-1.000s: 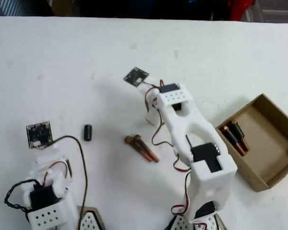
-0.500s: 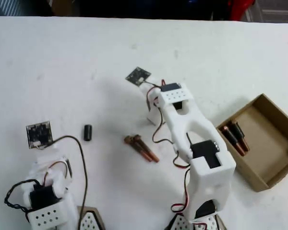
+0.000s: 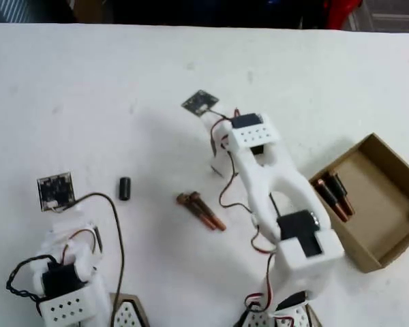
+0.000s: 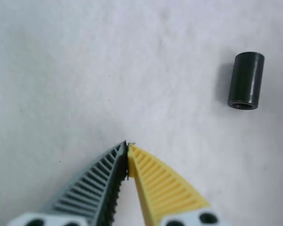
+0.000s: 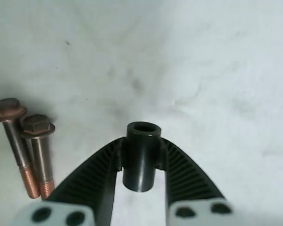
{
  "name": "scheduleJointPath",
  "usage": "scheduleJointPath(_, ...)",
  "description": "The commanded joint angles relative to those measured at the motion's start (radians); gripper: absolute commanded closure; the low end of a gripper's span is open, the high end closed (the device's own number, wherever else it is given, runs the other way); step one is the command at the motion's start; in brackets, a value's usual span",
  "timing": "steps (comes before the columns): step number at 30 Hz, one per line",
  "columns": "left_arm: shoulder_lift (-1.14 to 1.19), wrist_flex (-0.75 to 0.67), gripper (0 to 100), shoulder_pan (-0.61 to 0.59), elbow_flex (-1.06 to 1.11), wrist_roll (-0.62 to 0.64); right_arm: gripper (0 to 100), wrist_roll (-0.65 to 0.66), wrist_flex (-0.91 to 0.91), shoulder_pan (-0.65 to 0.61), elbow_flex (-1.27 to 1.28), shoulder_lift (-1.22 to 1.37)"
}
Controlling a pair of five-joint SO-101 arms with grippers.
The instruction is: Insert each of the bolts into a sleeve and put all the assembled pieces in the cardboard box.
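Right claw (image 5: 141,141) clamped snugly on a black sleeve (image 5: 140,162), open bore pointing away from the wrist. It is held over the table (image 3: 88,82), near the two bare bolts (image 3: 201,211), which lie side by side, touching. Left claw (image 4: 127,147) pinched fully together with nothing in it, parked near the second sleeve (image 4: 245,81), which lies on its side. Cardboard box (image 3: 378,211) sits on the right arm's side and holds what look like two finished pieces (image 3: 332,194). My read: roughly halfway. Two bolts not yet sleeved; both pairs then have to go into the box.
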Motion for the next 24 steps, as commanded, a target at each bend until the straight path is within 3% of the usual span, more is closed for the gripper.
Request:
scheduleJointPath(1, -0.008, -0.009, 98, -0.007, -0.003, -0.008, 98.1, -0.008, 0.053, 0.002, -0.018, -0.156)
scheduleJointPath(16, -0.008, -0.029, 98, -0.002, -0.003, -0.003, 98.1, -0.008, 0.314, 0.001, 0.005, -0.694)
scheduleJointPath(24, -0.008, -0.037, 98, -0.002, -0.003, -0.002, 98.1, -0.008, 0.260, 0.005, 0.239, -0.981)
